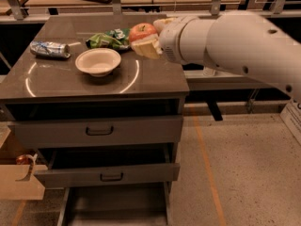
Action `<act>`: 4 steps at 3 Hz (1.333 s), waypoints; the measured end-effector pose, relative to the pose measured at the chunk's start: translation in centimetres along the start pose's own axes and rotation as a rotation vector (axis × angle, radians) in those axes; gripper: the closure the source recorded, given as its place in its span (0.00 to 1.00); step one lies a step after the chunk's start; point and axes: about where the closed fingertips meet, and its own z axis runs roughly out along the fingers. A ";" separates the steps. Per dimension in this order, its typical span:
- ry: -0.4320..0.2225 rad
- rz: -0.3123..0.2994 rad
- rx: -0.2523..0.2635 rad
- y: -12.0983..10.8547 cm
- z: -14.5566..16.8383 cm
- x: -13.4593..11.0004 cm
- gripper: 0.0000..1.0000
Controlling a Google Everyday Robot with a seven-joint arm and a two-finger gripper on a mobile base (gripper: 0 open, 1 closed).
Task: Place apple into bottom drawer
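gripper (146, 36) clenched around the one apple (142, 31) over the cabinet top (56, 81)
the apple sits grasped between the fingers at 1 o'clock from the one white bowl (98, 61), whose inside shows only bare white; one green snack bag (108, 39) lies at 12 o'clock from the bowl, one can (49, 49) at 10 o'clock; at 6 o'clock the bottom drawer (115, 206) stands pulled out, showing plain grey floor, below two handled drawers (99, 131)

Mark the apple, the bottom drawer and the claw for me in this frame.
apple (142, 31): camera view, its red upper face.
bottom drawer (117, 206): camera view, bare grey floor of the open drawer.
claw (148, 38): camera view, midway between fingertips; shut on the apple, beyond and right of the white bowl (98, 61).
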 end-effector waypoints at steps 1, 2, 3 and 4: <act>-0.025 0.025 0.015 -0.7 3.0 3.0 1.00; -0.032 0.044 0.032 -1.5 4.9 5.5 1.00; -0.028 0.059 0.050 -2.0 5.7 7.1 1.00; -0.038 0.086 0.054 -2.1 6.8 8.1 1.00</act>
